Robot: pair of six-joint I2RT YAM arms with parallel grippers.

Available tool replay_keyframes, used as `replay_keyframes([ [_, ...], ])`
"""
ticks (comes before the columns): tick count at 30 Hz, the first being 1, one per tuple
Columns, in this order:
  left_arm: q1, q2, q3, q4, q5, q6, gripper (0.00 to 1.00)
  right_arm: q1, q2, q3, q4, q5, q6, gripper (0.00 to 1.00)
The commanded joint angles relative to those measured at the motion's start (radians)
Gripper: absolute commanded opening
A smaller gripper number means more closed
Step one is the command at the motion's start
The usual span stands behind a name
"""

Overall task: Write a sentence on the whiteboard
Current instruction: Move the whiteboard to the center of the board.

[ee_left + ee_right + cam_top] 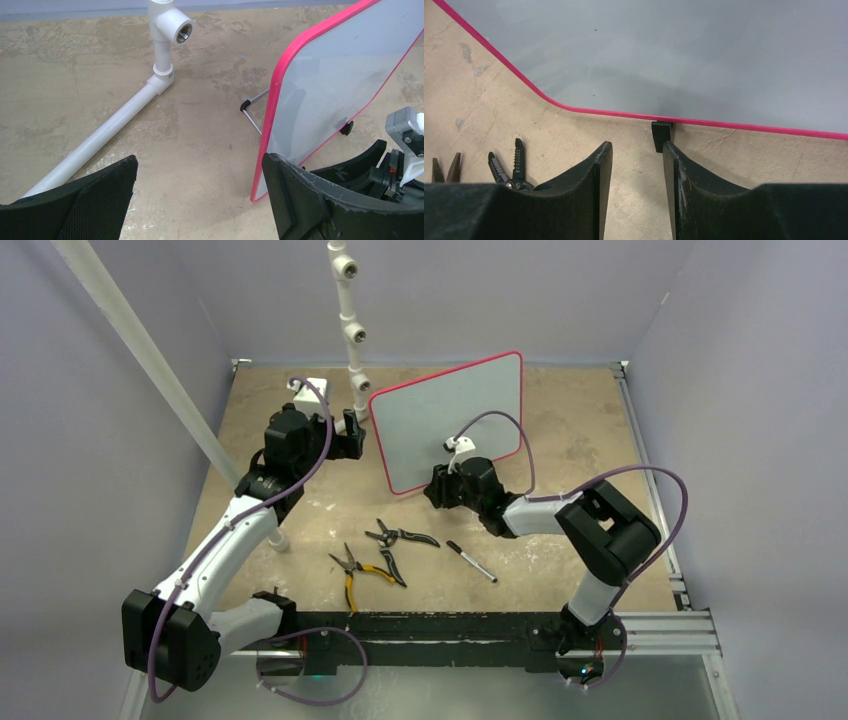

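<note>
The whiteboard [450, 420] stands tilted at the back middle, with a red-pink frame and a blank grey-white face. No sentence shows on it in any view. My left gripper [355, 435] is open and empty beside the board's left edge [340, 75], with its jaws wide apart [200, 165]. My right gripper [435, 488] is open and empty just in front of the board's lower edge [674, 50]. Its tips [637, 147] are close to a black foot [661, 135]. A black marker [471, 561] lies on the table, apart from both grippers.
A white PVC pipe post [350, 310] rises behind the board's left side, and its base pipe [162, 50] runs across the table. Black pliers [402, 536] and yellow-handled pliers [352, 570] lie at the front middle. Grey walls close in the table.
</note>
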State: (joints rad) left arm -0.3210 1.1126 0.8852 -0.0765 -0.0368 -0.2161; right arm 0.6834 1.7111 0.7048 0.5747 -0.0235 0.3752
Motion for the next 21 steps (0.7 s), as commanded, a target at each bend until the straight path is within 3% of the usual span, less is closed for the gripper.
replay_keyframes([
  [1, 0.005, -0.015, 0.005, 0.022, 0.002, 0.009, 0.94, 0.016, 0.016, 0.057, -0.008, 0.121, 0.016, 0.45],
  [14, 0.005, -0.019, 0.006, 0.021, -0.003, 0.007, 0.94, 0.042, 0.080, 0.114, -0.031, 0.187, -0.011, 0.43],
  [21, 0.005, -0.022, 0.005, 0.021, -0.005, 0.007, 0.94, 0.050, 0.115, 0.144, -0.032, 0.194, -0.047, 0.24],
])
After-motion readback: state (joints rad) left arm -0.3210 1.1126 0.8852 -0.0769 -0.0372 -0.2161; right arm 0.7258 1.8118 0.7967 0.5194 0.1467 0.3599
